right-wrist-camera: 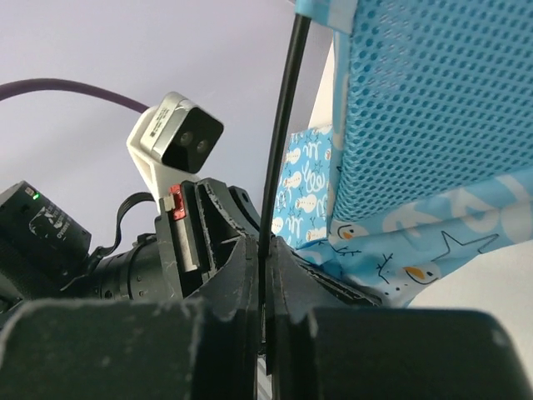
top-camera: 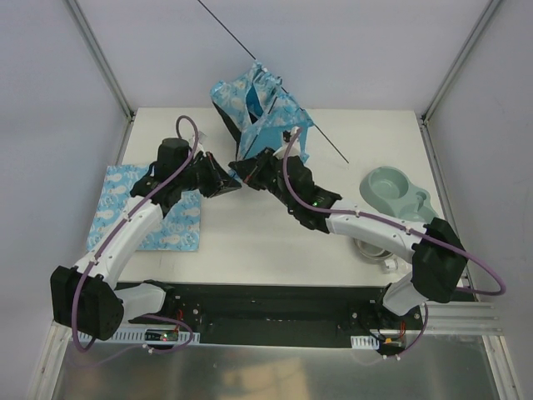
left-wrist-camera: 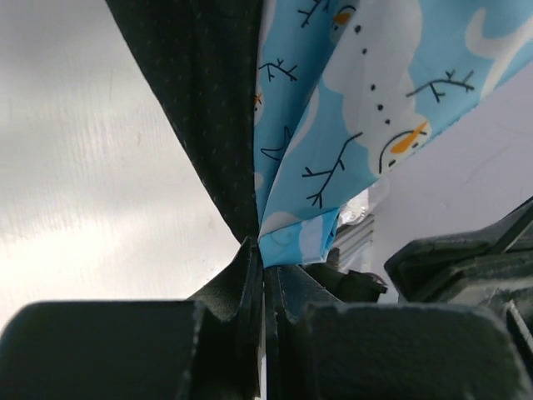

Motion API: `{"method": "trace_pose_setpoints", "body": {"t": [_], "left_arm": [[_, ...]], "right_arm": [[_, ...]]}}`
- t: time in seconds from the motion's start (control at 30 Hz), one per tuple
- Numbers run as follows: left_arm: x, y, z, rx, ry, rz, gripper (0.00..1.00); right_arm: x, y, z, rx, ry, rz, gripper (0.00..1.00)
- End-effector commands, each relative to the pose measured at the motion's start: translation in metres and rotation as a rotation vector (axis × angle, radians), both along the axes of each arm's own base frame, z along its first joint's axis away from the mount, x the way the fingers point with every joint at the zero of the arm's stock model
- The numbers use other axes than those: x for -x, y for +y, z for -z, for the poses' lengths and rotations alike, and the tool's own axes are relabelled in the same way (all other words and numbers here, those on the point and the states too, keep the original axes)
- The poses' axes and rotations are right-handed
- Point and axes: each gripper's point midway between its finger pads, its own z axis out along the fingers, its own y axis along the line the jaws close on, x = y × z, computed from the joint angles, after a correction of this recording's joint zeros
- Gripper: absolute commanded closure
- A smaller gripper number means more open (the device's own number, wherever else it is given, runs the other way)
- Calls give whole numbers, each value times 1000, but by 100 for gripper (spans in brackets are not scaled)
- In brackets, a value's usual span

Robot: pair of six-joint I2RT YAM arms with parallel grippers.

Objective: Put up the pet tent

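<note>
Closest to the left wrist lens, the left gripper (left-wrist-camera: 263,275) is clenched on a gathered corner of the pet tent (left-wrist-camera: 366,108), where smooth blue snowman-print cloth meets dark dotted fabric. Up close in the right wrist view, the right gripper (right-wrist-camera: 260,258) is pinched tight around a thin black pole (right-wrist-camera: 283,125) beside a blue honeycomb mesh panel (right-wrist-camera: 433,100). Only the overhead view shows the tent standing crumpled at the far middle of the white worktop (top-camera: 275,242), with a flat matching mat (top-camera: 112,196) to the left and a green bowl (top-camera: 387,187) to the right.
</note>
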Motion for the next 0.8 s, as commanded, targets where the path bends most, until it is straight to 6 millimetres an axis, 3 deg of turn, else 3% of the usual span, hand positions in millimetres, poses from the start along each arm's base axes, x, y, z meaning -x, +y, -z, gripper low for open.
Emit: {"method": "trace_pose_setpoints", "body": {"t": [0.0,0.27,0.57,0.77], "left_arm": [[-4,9,-23,-57,-200,47,100],[1,14,-21,-137,-320,118,100],[3,17,-8,-185,-353,161,100],[8,16,-9,-186,-371,189,100]], "right_arm": [[-42,-30,-26,-40,-97,180,100],[-64,-41,-26,-109,-72,272,100],[-86,-57,-48,-221,-61,394,100],[-97,-62,-47,-210,-70,431,100]]}}
